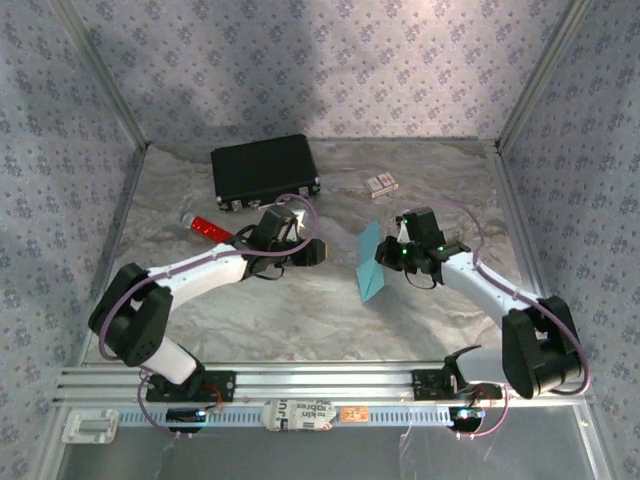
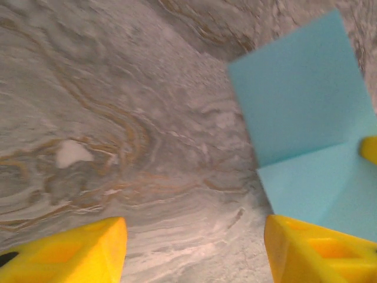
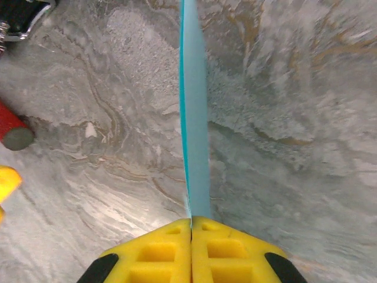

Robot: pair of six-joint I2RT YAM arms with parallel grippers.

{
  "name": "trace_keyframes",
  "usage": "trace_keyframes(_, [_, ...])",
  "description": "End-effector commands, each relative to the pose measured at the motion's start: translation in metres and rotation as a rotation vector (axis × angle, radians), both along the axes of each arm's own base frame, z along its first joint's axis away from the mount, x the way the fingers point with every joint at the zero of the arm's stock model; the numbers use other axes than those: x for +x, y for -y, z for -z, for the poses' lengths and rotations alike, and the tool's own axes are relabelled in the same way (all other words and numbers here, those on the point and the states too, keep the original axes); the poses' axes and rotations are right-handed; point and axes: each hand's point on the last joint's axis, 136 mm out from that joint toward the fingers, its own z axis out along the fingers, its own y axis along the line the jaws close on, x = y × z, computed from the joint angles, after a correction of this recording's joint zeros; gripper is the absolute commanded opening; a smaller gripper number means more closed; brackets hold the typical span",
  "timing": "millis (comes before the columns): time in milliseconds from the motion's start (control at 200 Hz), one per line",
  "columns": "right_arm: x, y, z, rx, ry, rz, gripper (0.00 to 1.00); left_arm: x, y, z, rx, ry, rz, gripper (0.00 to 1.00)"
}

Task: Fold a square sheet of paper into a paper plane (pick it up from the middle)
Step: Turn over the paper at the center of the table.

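Mid-fold: the right gripper [image 3: 191,230] is pressed together on the creased paper [image 1: 370,265], holding it on edge at the middle of the surface [image 1: 260,320]. The left gripper [image 2: 194,242] stands spread just beside it. Next, I judge, the left must catch a flap for another crease; how many folds exist is unclear.

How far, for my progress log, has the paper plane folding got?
Done: the square sheet of paper has been picked up and carries a crease, seen from the left wrist. In hand: the right gripper is shut on it, holding it edge-on; the left gripper is open beside it. Left: no pointed dart shape yet, so further folds remain.
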Motion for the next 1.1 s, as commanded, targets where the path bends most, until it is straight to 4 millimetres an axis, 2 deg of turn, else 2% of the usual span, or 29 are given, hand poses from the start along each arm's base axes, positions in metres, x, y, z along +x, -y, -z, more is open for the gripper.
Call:
trace_keyframes(0, [-0.019, 0.026, 0.005, -0.204, -0.038, -0.023, 0.08, 0.010, -0.018, -0.014, 0.007, 0.075, -0.072, 0.65])
trace_keyframes(140, [-0.018, 0.031, -0.005, -0.275, -0.020, -0.006, 0.08, 0.012, -0.034, -0.021, -0.019, 0.114, -0.134, 0.68])
trace_keyframes(230, [-0.018, 0.034, -0.011, -0.343, -0.005, -0.006, 0.08, 0.012, -0.051, -0.026, 0.008, 0.161, -0.200, 0.69])
trace_keyframes(400, [-0.022, 0.045, -0.017, -0.504, -0.008, -0.007, 0.06, 0.010, -0.077, -0.033, 0.015, 0.232, -0.289, 0.79])
trace_keyframes(630, [-0.020, 0.069, -0.029, -0.811, -0.003, 0.034, 0.07, 0.008, -0.092, -0.026, 0.026, 0.233, -0.314, 0.87])
trace_keyframes(745, [-0.016, 0.074, -0.034, -0.962, 0.001, 0.032, 0.07, 0.008, -0.103, -0.013, 0.071, 0.184, -0.339, 0.89])
trace_keyframes(879, [-0.011, 0.059, -0.031, -1.037, 0.015, -0.008, 0.07, 0.007, -0.113, -0.009, 0.070, 0.165, -0.369, 0.92])
trace_keyframes(989, [-0.011, 0.038, -0.016, -1.072, 0.017, -0.064, 0.07, 0.006, -0.123, -0.010, 0.060, 0.154, -0.400, 0.92])
trace_keyframes(1019, [-0.005, 0.026, -0.021, -1.060, 0.040, -0.070, 0.07, 0.005, -0.126, -0.008, 0.063, 0.143, -0.411, 0.92])
trace_keyframes(1099, [-0.004, 0.008, -0.009, -1.088, 0.040, -0.115, 0.08, 0.004, -0.136, -0.004, 0.079, 0.109, -0.441, 0.92])
